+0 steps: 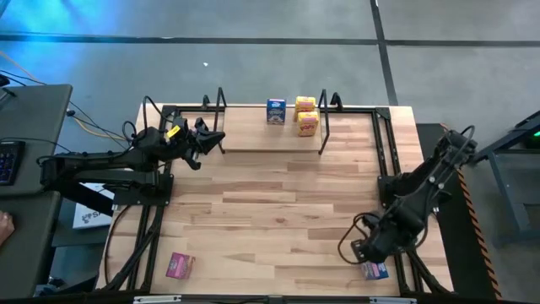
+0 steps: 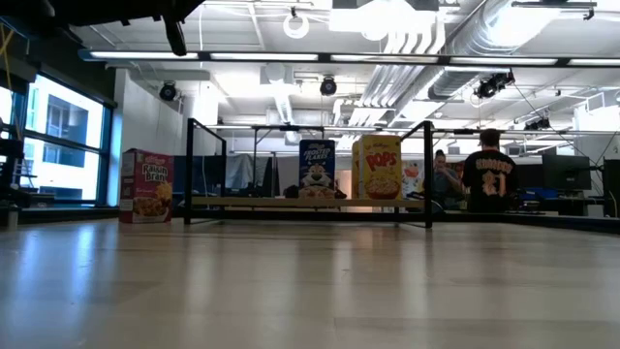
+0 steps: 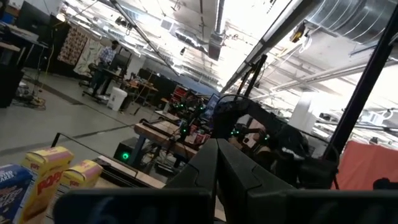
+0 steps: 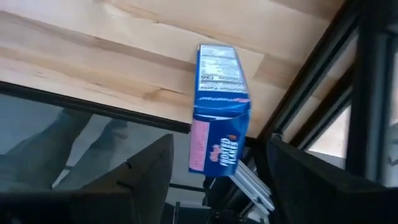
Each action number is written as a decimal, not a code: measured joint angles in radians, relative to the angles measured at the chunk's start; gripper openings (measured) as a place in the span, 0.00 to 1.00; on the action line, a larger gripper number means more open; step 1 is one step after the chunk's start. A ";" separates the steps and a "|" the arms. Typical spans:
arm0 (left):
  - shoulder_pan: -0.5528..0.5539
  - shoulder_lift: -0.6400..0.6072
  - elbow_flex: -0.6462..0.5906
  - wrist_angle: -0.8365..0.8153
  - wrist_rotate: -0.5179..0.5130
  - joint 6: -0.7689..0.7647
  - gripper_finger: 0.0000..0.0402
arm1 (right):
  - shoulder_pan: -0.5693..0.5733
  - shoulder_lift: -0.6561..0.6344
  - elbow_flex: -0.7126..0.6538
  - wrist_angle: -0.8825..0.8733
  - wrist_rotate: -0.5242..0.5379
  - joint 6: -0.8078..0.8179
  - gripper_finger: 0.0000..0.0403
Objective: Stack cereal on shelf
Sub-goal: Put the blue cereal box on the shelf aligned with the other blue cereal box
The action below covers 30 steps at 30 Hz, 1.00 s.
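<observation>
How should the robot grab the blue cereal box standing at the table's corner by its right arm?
Best guess: come straight down from above and pinch the blue cereal box across its two broad faces, near the middle. It stands upright at the table edge, beside the rail, so a sideways approach looks blocked. The right hand already hangs over it, fingers spread wider than the box.
</observation>
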 joint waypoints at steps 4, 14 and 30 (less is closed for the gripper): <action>0.000 0.000 0.000 0.000 0.000 0.000 0.00 | 0.006 0.055 0.000 0.012 -0.013 0.006 0.60; 0.000 0.000 0.000 0.000 0.001 -0.001 0.00 | 0.010 0.136 0.000 0.020 -0.061 -0.014 0.60; 0.000 0.000 0.000 -0.001 0.012 -0.009 0.00 | 0.043 0.217 0.000 0.078 -0.069 0.033 0.60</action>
